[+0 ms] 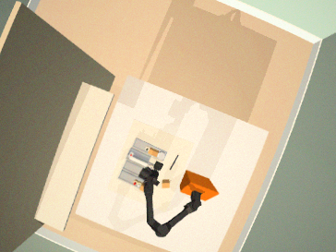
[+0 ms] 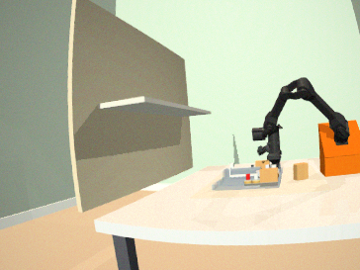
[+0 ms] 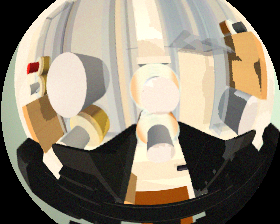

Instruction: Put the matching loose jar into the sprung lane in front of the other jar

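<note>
In the wrist view my gripper (image 3: 156, 126) is shut on a cream and orange jar with a pale cap (image 3: 160, 142). Just behind it, in the middle lane, a like jar (image 3: 159, 94) stands with its round white cap up. The two look very close together; whether they touch is unclear. A pale strip edge, perhaps the pusher plate, shows behind the rear jar. In the exterior view the gripper (image 2: 274, 163) points down at the front part of the grey lane tray (image 2: 221, 183). The front stop and the held jar's base are hidden, so its height over the lane floor cannot be told.
A large grey jar with a white top (image 3: 67, 85) and a yellow jar (image 3: 95, 122) are left of the fingers; another grey jar (image 3: 237, 107) is to the right. A tan block (image 1: 165, 184) (image 2: 301, 171) and an orange box (image 1: 198, 186) (image 2: 340, 156) stand beyond the tray.
</note>
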Controlling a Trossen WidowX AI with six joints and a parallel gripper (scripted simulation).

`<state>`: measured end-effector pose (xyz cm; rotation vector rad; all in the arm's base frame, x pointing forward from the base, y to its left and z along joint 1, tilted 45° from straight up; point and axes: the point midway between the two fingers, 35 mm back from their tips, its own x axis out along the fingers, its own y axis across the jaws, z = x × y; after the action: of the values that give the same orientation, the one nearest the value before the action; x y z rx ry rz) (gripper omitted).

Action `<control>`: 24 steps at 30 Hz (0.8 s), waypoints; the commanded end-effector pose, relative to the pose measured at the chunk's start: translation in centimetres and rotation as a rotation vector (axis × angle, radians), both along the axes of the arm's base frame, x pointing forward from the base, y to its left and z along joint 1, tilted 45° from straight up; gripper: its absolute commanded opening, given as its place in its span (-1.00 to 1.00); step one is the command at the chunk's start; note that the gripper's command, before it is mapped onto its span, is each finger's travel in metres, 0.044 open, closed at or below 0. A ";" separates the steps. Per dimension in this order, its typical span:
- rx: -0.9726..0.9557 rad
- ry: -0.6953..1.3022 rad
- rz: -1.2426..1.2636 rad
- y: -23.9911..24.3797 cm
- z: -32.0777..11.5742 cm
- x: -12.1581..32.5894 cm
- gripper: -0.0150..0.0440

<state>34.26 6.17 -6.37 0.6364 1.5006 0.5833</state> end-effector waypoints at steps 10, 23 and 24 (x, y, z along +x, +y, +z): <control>0.005 -0.010 -0.003 0.1 0.1 0.0 -0.49; 0.005 -0.010 -0.003 0.1 0.1 -0.2 -0.49; 0.005 -0.010 -0.003 0.1 0.1 -0.2 -0.49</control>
<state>33.94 6.19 -6.36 0.6361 1.4983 0.5828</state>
